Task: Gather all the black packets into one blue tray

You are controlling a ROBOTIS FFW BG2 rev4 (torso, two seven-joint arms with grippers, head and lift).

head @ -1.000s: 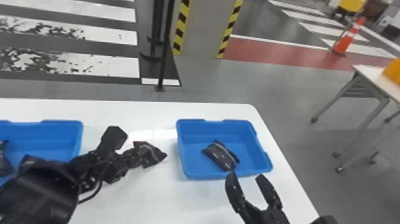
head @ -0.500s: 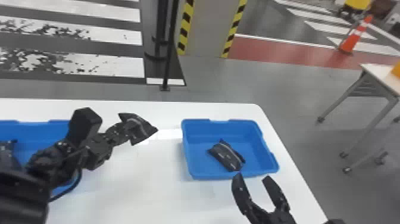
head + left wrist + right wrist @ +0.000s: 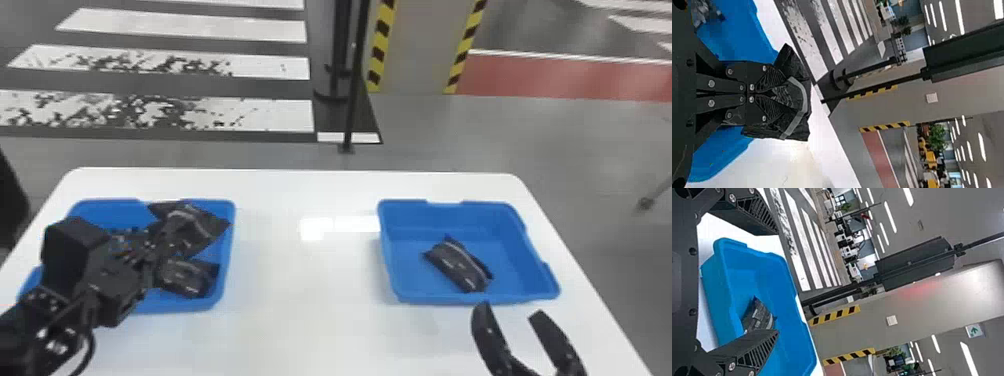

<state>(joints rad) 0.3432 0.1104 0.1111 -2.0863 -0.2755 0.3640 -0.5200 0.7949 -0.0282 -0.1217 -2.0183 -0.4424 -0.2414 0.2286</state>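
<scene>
1. I count four black packets. One packet (image 3: 457, 265) lies in the right blue tray (image 3: 477, 300). One packet (image 3: 185, 277) lies in the near right part of the left blue tray (image 3: 200, 304). The held packet (image 3: 202, 225) is up over that tray's far right corner.
2. There are two grippers. The left gripper (image 3: 159, 240) has its fingers squeezed tight on the held packet, which has a pale stripe. The right gripper (image 3: 510, 310) has its fingers spread wide, near the right blue tray's near side.
3. Both trays sit on one white table (image 3: 300, 320) with round far corners.
4. Past the table is a gray floor (image 3: 415, 135). White stripes (image 3: 200, 115) are far left, and a red strip (image 3: 560, 75) is far right. A thin black pole (image 3: 354, 90) stands by a wide pillar (image 3: 420, 50) with two yellow and black bands.
5. A sign (image 3: 974, 330) in the right wrist view has a green arrow.
</scene>
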